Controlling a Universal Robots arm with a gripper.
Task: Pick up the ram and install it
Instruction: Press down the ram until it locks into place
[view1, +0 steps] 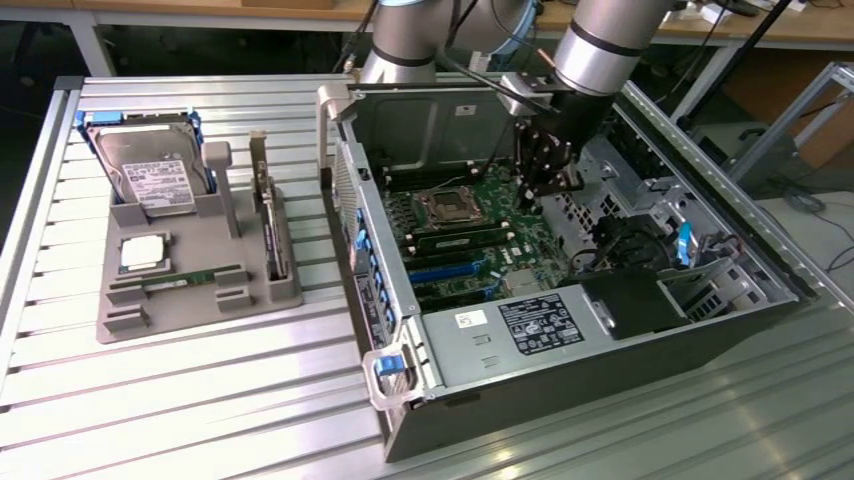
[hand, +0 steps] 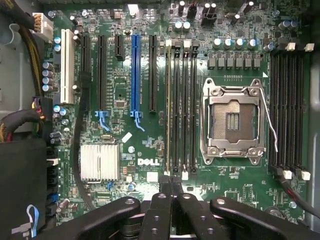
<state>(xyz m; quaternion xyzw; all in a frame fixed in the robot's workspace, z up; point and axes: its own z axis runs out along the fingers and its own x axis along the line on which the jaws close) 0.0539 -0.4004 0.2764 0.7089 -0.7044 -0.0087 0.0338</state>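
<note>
A robotics lab or workshop: an opened computer case (view1: 574, 300) with its motherboard (hand: 150, 100) bared below the fingers (hand: 172, 210) lies on a ribbed aluminium desk (view1: 200, 400) beside a grey parts fixture (view1: 187, 290), wooden workbenches (view1: 801, 25) behind.

a metal table (view1: 200, 390) with long ribbed slats running across its top fills the scene. two things rest directly on it. toward the exterior view's left sits a grey moulded holder tray (view1: 200, 265) with shaped pockets for parts. just beside it, toward the exterior view's right, an opened computer case (view1: 574, 370) lies on its side, its inside facing upward.
</note>
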